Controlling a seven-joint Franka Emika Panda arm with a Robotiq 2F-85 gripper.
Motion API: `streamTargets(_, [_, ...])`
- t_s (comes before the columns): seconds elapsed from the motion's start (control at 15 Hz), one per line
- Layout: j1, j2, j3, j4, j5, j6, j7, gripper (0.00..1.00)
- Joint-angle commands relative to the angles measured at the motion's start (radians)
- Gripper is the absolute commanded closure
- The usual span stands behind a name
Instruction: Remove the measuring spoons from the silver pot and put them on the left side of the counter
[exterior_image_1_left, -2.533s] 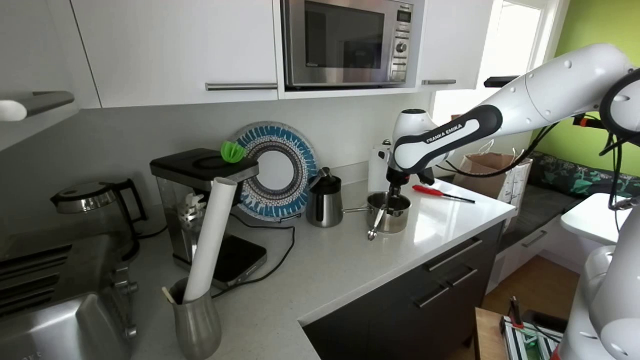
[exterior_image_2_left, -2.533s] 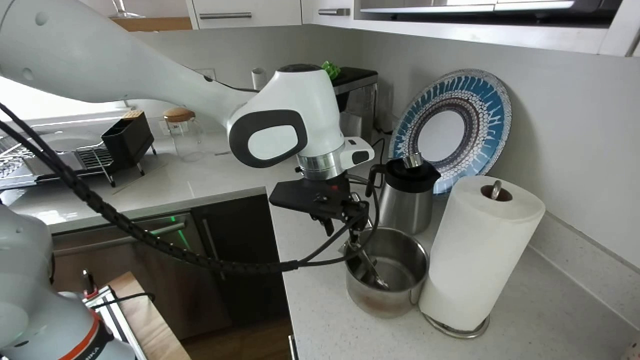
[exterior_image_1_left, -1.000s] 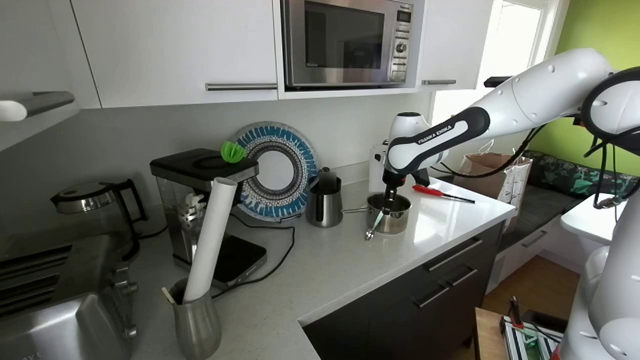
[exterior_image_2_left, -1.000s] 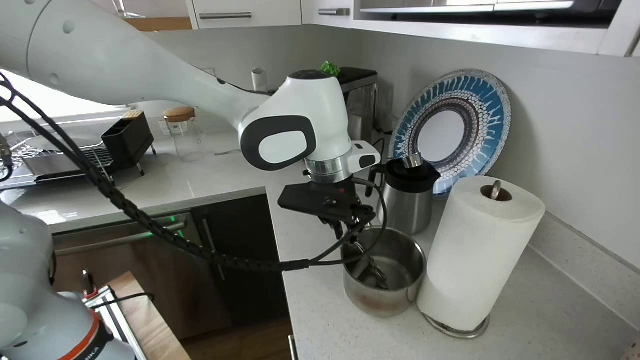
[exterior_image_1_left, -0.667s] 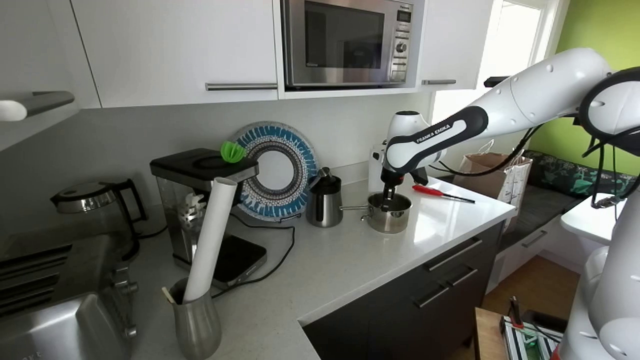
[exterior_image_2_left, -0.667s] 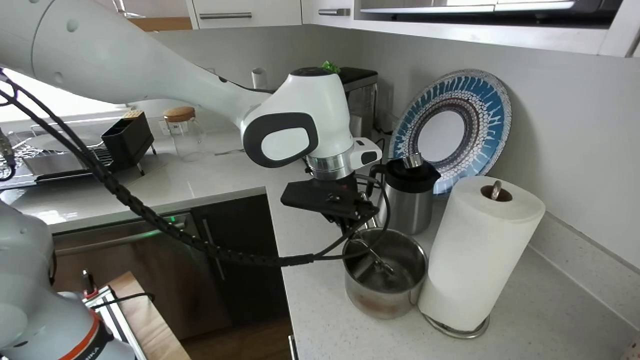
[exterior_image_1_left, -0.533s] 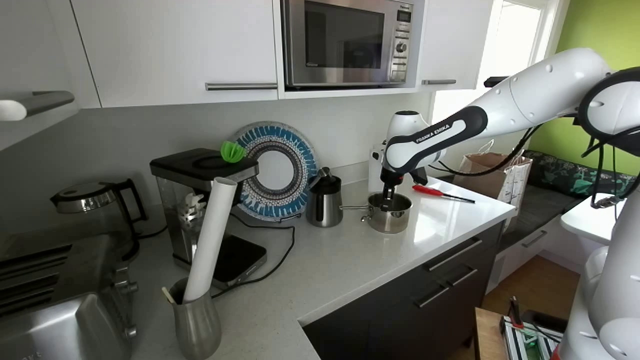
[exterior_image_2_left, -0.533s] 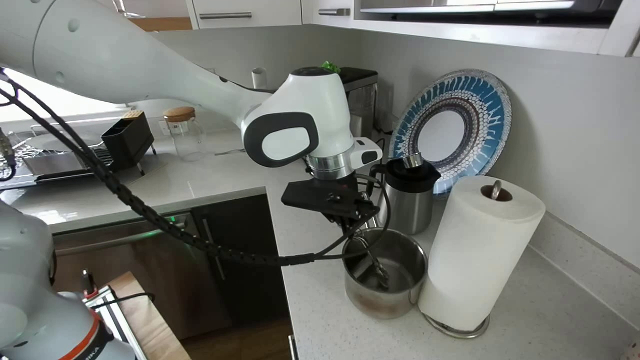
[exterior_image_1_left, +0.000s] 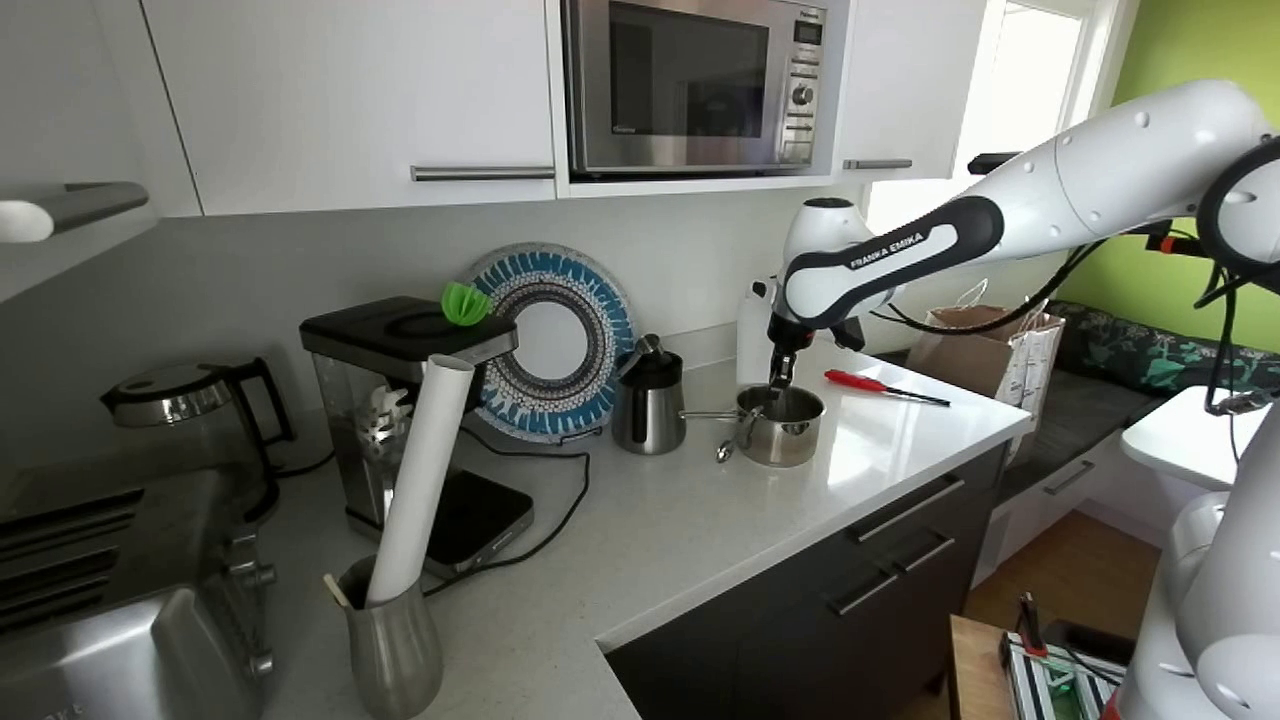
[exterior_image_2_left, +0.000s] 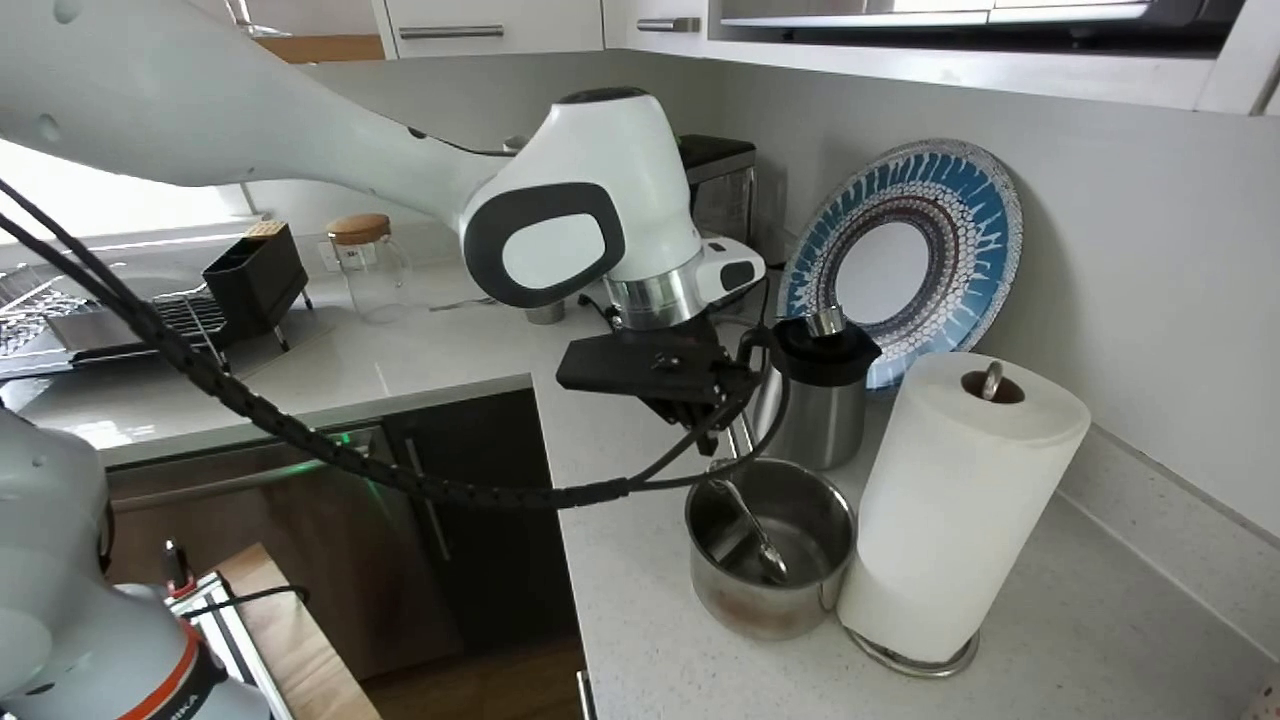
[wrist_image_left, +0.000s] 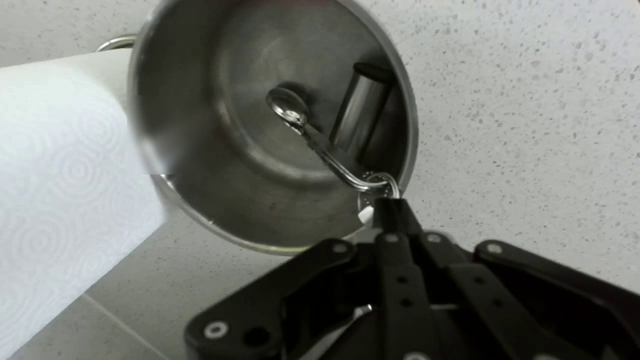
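Note:
My gripper (wrist_image_left: 395, 202) is shut on the ring end of the measuring spoons (wrist_image_left: 287, 105); the ring runs in between its fingertips. In the wrist view a spoon slants from the ring down into the silver pot (wrist_image_left: 270, 220). A small spoon bowl (exterior_image_1_left: 724, 452) hangs outside the pot's wall in an exterior view. The gripper (exterior_image_2_left: 710, 447) stands just above the rim of the pot (exterior_image_2_left: 760, 605), on its handle side. A metal cylinder shape (wrist_image_left: 360, 110) shows inside the pot; I cannot tell what it is. The pale counter (exterior_image_1_left: 570, 560) stretches beneath.
A paper towel roll (exterior_image_2_left: 955, 500) stands close against the pot. Near the pot's handle (exterior_image_1_left: 706, 415) is a steel jug (exterior_image_1_left: 648, 415). Beyond the pot lies a red screwdriver (exterior_image_1_left: 855, 381). Farther along the counter are a black grinder (exterior_image_1_left: 400, 340), its cable and a steel vase (exterior_image_1_left: 395, 650).
Over the last second the fingers have come together on the ring. In the last half second my gripper has risen a little higher over the pot, and a spoon still shows outside it.

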Motion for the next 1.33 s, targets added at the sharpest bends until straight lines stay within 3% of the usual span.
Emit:
streamTargets(0.0, [-0.009,-0.071,0.007,-0.018,-0.045,-0.005,0.003,1.00])
streamTargets(0.07, [-0.008,-0.078,0.007,-0.014,-0.051,-0.012,0.005,1.00])
streamTargets(0.13, [-0.006,-0.078,0.006,-0.010,-0.052,-0.024,0.005,0.74])
streamTargets(0.2, [-0.003,-0.076,0.004,-0.007,-0.045,-0.029,-0.001,0.74])
streamTargets(0.27, [-0.002,-0.060,0.002,-0.003,-0.038,-0.027,0.009,0.67])
streamTargets(0.53, [0.006,0.008,0.003,0.001,0.004,0.016,0.020,0.36])
streamTargets(0.73, [0.000,0.042,0.030,0.002,-0.055,0.026,0.143,0.14])
streamTargets(0.8, [0.001,0.049,0.037,0.003,-0.067,0.022,0.186,0.15])
streamTargets(1.0, [0.004,0.054,0.058,-0.010,-0.101,0.044,0.326,0.06])
streamTargets(1.27, [0.000,0.042,0.070,-0.023,-0.123,0.035,0.465,0.09])
